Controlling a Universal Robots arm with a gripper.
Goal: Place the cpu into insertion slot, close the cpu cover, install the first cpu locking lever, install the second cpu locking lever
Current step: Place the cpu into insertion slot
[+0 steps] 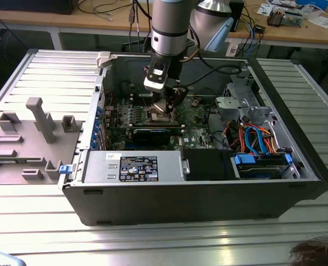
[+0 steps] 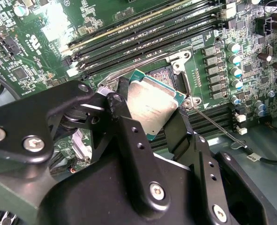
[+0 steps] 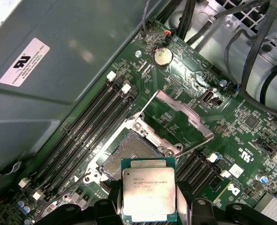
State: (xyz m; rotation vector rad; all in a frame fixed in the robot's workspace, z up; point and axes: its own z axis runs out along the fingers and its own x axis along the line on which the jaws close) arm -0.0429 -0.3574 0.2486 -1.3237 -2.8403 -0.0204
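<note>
**A:** What is the gripper (image 2: pixel 151 119) doing?

**B:** Its fingers (image 2: pixel 123 115) are clamped on the cpu (image 3: pixel 149 196). They pinch two opposite edges, so nothing presses on the dull silver top or the underside.

**A:** Is the chip seated?

**B:** I judge not. The insertion slot (image 3: pixel 129 157) lies just beyond the fingertips with its dark centre bare. The chip sits over the slot's near edge. I cannot tell whether it touches the rim.

**A:** Why is that frame standing up behind it?

**B:** That is the cpu cover (image 3: pixel 185 108). It is swung open on the side of the slot away from the gripper, which leaves the socket uncovered for the chip.

**A:** And farther out?

**B:** The memory slots (image 3: pixel 93 124) run alongside the socket. Beyond them the wall of the computer case (image 1: pixel 208 194) encloses the green board, so the arm has to reach in from above.
</note>
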